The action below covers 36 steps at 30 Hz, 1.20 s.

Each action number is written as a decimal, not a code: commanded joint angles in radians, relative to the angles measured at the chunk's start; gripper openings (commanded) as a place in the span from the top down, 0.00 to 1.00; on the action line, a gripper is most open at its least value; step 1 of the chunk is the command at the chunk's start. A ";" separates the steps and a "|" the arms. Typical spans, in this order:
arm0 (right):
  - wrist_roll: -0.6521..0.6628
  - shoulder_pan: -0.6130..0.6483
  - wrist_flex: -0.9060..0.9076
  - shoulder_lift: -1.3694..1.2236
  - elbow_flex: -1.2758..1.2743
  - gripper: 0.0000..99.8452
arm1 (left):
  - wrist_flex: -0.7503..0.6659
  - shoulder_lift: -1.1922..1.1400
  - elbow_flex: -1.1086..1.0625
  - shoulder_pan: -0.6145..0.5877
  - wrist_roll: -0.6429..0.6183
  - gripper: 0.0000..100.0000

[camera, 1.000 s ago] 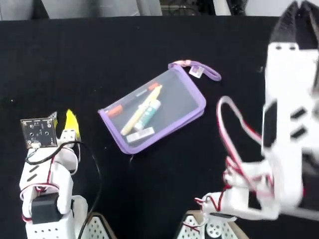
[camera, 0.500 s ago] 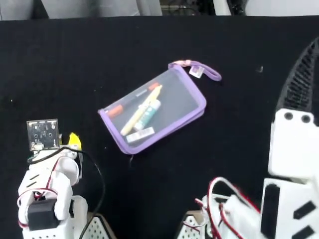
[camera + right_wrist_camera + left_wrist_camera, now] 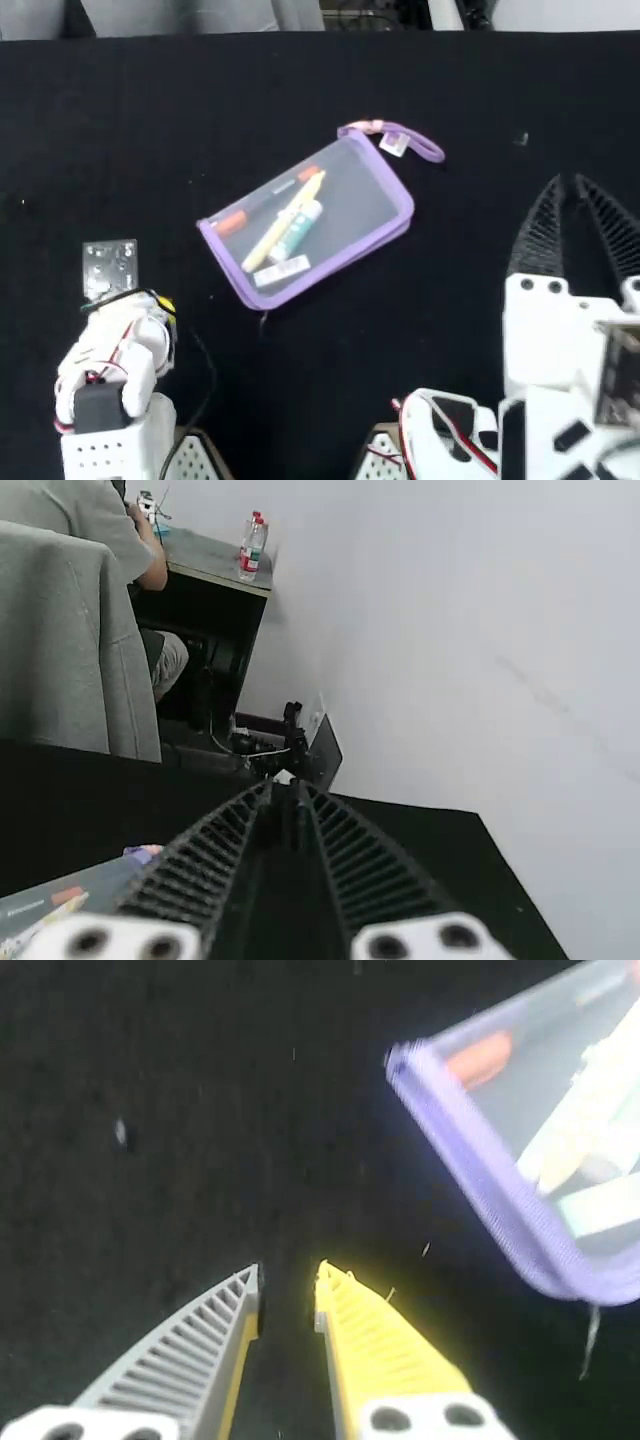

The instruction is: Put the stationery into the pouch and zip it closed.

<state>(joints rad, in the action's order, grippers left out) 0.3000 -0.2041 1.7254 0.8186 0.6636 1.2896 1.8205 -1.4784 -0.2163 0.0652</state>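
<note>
The pouch (image 3: 360, 205) is lying flat and slanted on the black table (image 3: 150, 110), clear face up. The stationery (image 3: 290, 215) is sitting inside it: 1 yellow pen (image 3: 275, 232), 1 orange-tipped marker (image 3: 232, 222), 1 teal-and-white tube (image 3: 298, 230) and 1 white block (image 3: 282, 268), all showing through the clear face. The purple zip edge is looking closed all round, though the high view is too coarse to be sure. A purple strap (image 3: 418, 146) is trailing from the pouch's far corner, beside a small tag (image 3: 393, 143).

The left gripper (image 3: 288, 1295) is hanging just off the pouch's near-left corner, apart from it, pointing down at the table. Its grey and yellow fingers (image 3: 385, 1345) are standing a narrow gap apart with nothing between them. The left arm (image 3: 110, 370) is sitting folded, nearer than the pouch and to its left.

The right gripper (image 3: 285, 798) is hanging raised, well to the right of the pouch and touching nothing. Its 2 black fingers are meeting at the tips, gripping nothing.
</note>
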 commanded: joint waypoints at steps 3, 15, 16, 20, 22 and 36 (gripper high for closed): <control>-0.006 -0.009 -0.184 0.217 -0.472 0.99 | -0.002 -0.002 -0.074 0.008 -0.002 0.90; -0.006 -0.009 -0.465 0.659 -1.167 0.99 | -0.003 -0.002 -0.133 -0.001 0.000 0.90; -0.006 -0.009 -0.465 0.677 -1.201 0.99 | -0.003 -0.002 -0.133 0.001 0.000 0.90; -0.005 -0.009 -0.465 0.737 -1.342 0.99 | -0.002 -0.002 -0.159 0.005 0.000 0.90; 0.000 -0.009 -0.489 0.763 -1.429 0.99 | -0.003 -0.002 -0.180 0.008 0.000 0.90; -0.006 -0.015 -0.620 1.072 -2.002 0.99 | -0.017 -0.002 -0.222 0.010 0.107 0.90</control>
<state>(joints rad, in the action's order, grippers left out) 0.3000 -0.2041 1.1301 1.8006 -1.2528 1.2896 1.8113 -1.6747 -0.2163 0.1603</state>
